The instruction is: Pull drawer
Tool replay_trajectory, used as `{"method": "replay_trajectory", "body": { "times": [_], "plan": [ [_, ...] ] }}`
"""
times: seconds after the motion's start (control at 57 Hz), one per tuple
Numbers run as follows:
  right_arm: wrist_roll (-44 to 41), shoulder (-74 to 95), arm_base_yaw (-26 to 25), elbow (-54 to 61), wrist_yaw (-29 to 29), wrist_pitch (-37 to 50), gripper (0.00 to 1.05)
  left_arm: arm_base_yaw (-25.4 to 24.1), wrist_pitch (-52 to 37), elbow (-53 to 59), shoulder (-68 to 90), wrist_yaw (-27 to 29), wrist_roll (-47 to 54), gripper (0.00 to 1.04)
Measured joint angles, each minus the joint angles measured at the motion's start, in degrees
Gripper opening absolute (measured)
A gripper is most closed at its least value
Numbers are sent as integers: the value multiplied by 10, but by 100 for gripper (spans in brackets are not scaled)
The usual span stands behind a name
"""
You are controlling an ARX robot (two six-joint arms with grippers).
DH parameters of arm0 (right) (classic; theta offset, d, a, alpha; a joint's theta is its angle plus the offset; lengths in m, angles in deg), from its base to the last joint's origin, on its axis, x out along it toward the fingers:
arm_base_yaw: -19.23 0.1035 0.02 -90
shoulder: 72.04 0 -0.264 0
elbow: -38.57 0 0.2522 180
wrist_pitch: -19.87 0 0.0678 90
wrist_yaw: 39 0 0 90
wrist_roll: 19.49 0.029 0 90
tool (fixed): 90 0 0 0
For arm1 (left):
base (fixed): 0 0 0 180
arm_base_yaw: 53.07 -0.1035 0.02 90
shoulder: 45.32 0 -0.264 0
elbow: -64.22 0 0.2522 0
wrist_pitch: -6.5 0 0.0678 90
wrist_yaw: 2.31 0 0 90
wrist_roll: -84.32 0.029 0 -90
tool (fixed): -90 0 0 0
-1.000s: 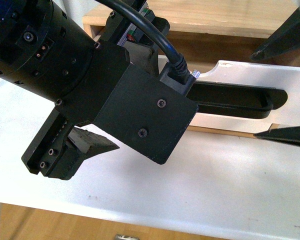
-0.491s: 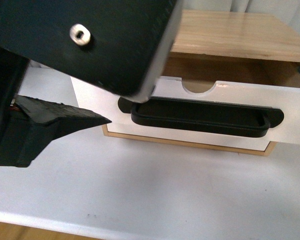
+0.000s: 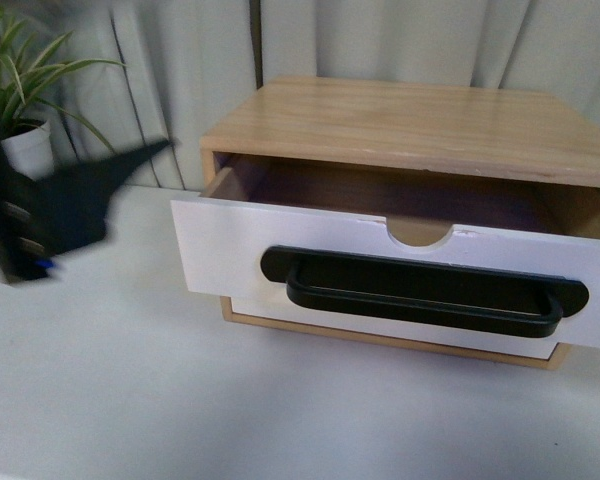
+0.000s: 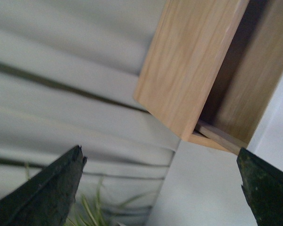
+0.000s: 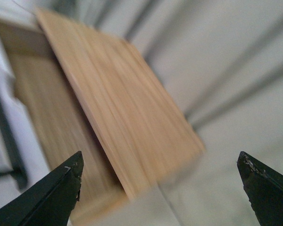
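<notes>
Now the pale grey pleated curtain (image 3: pixel 380 40) and the white tabletop (image 3: pixel 130 400) are showing freely in the front view. The black left gripper (image 4: pixel 159 155), which was filling that view half a second ago, is sitting at its left edge with its fingers spread wide on nothing. The light-wood cabinet (image 3: pixel 400 120) is standing on the tabletop. The wide white-fronted light-wood drawer (image 3: pixel 230 250) is projecting part-way from it, as before, its interior lying in shadow with contents not discernible. Its long black bar handle (image 3: pixel 420 290) is running beneath the half-round notch (image 3: pixel 420 232). The black right gripper (image 5: pixel 159 160) is hanging near the cabinet with its fingers apart and empty. A green potted plant (image 3: pixel 20 90), hidden earlier, is standing beside the curtain.
</notes>
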Motion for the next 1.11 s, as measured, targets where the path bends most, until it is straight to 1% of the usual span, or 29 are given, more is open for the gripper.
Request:
{"method": "replay_trajectory", "body": {
  "times": [0.035,0.07,0.14,0.175,0.228,0.333,0.404,0.439,0.526,0.667,0.684,0.702,0.737,0.754,0.772,0.789,0.842,0.877,0.912,0.93,1.0,1.018,1.088,1.105],
  "plan": [
    [22,-13,-12,26,-7,30,96,3,-78,42,47,22,-49,99],
    [44,-35,-26,46,-14,57,96,2,-135,98,64,29,-88,99],
    [82,-55,-51,68,-3,92,96,-3,-207,134,64,25,-123,99],
    [86,-60,-56,73,-9,90,96,-12,-234,140,63,28,-138,99],
    [87,-62,-57,76,-12,86,96,-21,-254,142,64,36,-149,99],
    [95,-55,-44,78,13,100,96,-24,-261,142,64,62,-172,99],
    [127,-43,-30,80,59,159,96,-23,-268,140,57,97,-221,99],
    [141,-42,-29,80,70,167,96,-22,-271,137,53,110,-247,99],
    [161,-39,-30,80,76,170,96,-20,-273,134,49,115,-282,99],
    [171,-38,-29,80,75,170,96,-19,-273,134,49,116,-299,99],
    [178,-38,-28,80,81,170,96,-17,-271,134,48,127,-307,98],
    [185,-40,-25,81,90,168,94,-15,-261,134,43,155,-330,95],
    [227,-54,-10,89,156,158,88,-16,-242,139,30,202,-397,88],
    [245,-62,-2,95,187,155,84,-17,-239,141,26,211,-405,86],
    [270,-71,6,102,214,153,81,-20,-236,146,17,223,-438,82],
    [288,-75,10,106,226,152,79,-24,-233,152,9,226,-470,79],
    [346,-101,31,128,278,144,68,-37,-227,169,-15,225,-543,70],
    [362,-114,40,138,295,140,63,-46,-222,183,-34,219,-590,63],
    [383,-132,51,150,310,135,56,-55,-217,195,-53,209,-614,56],
    [388,-140,57,156,314,132,53,-57,-215,198,-57,207,-622,54],
    [403,-169,77,172,330,122,40,-72,-202,219,-90,191,-650,40],
    [406,-176,82,175,332,119,37,-74,-200,222,-94,190,-652,38],
    [412,-201,100,187,349,106,24,-89,-184,238,-125,178,-664,24],
    [413,-209,104,191,353,102,21,-91,-181,240,-130,176,-665,22]
  ]
}}
